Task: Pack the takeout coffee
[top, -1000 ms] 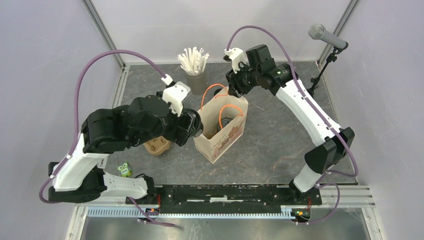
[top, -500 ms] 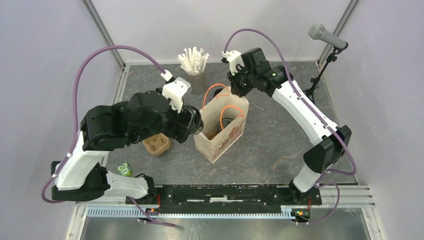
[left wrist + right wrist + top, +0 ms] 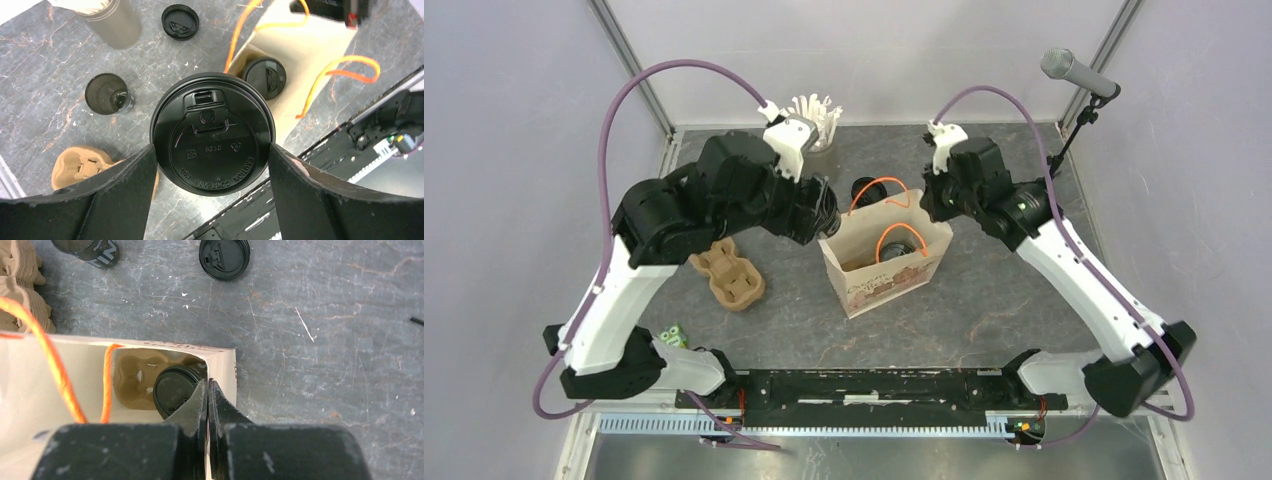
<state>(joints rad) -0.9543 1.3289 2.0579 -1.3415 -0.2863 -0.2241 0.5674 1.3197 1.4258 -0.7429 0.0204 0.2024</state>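
Takeout coffee cup [image 3: 212, 132], lidded, we log clamped between the left gripper's [image 3: 211, 152] fingers above the table; at its 4 o'clock a second lidded cup [image 3: 174, 389] stands inside the paper bag [image 3: 222, 371], whose rim the right gripper's [image 3: 208, 388] fingers pinch, pressed together.

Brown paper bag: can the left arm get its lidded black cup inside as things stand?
Probably yes: the right gripper pinches the brown paper bag's wall, its mouth gapes, and the brown pulp carrier inside shows a free slot.
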